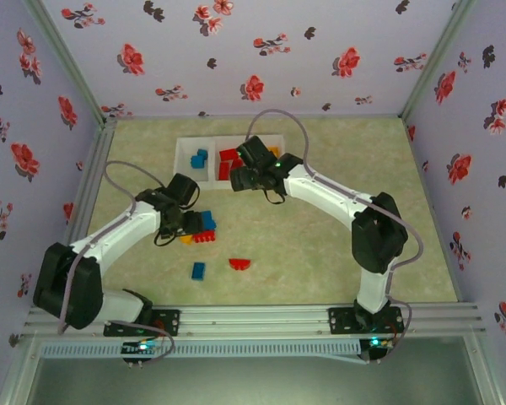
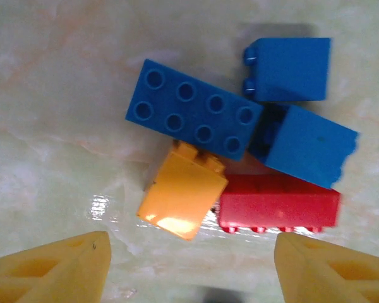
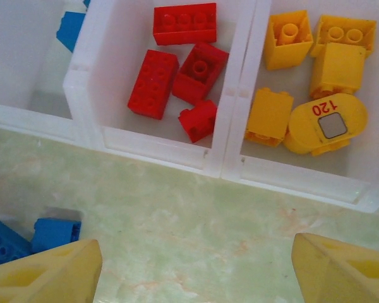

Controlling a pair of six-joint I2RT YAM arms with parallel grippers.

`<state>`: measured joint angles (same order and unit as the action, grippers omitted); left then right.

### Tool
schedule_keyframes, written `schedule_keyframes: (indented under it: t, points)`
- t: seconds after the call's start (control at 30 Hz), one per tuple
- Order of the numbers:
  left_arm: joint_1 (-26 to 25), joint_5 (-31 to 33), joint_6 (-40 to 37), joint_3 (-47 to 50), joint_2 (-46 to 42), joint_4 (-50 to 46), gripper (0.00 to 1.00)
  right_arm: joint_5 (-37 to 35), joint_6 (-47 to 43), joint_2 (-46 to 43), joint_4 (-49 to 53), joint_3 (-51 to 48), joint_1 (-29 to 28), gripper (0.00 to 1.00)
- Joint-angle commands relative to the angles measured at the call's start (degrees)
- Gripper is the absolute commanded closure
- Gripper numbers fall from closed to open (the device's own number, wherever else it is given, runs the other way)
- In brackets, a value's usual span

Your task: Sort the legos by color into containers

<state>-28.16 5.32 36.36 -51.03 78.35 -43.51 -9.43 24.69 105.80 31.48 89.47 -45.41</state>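
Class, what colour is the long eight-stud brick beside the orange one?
Blue; the eight-stud brick shows best in the left wrist view.

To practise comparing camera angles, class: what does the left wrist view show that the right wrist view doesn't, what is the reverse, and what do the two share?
Left wrist view's own: an orange lego and a red lego side by side, with the left tool open near them.
Right wrist view's own: the containers, red legos in the middle bin, yellow legos in the right-hand one, and the open right tool.
Shared: the pale green table and loose blue legos lying on it.
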Motion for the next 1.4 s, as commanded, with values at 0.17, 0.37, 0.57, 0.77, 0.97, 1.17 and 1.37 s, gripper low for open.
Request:
schedule_keyframes:
  t: [0.17, 0.37, 0.57, 0.77, 0.97, 1.17, 1.37]
  points:
    - [2.1, -0.9, 0.04, 3.11, 2.49, 3.65, 0.34, 0.47, 1.76, -2.44, -0.63, -1.58, -0.57, 0.21]
    - [2.45, -1.55, -1.0, 3.26, 4.99, 4.53, 0.36, 0.32, 2.12, -2.42, -0.55, -1.84, -0.61, 0.21]
    - [2.48, -3.54, -1.52, 3.12, 6.64, 6.26, 0.37, -0.49, 2.03, -2.72, -0.01, -2.3, -0.65, 0.22]
    - [2.46, -5.59, -2.28, 2.85, 7.24, 7.51, 0.37, -0.73, 2.03, -2.76, 0.07, -2.64, -0.64, 0.22]
    - [2.45, -4.02, -1.82, 2.99, 6.45, 6.67, 0.36, -0.83, 1.97, -2.92, 0.18, -2.72, -0.6, 0.22]
    - [3.43, -2.6, -1.62, 3.1, 4.91, 5.59, 0.29, -0.69, 2.1, -3.33, 0.25, -3.07, -0.73, 0.22]
    - [4.24, -2.51, -1.64, 3.66, 4.21, 5.51, 0.36, -1.02, 2.03, -4.28, 0.24, -3.43, -0.82, 0.22]
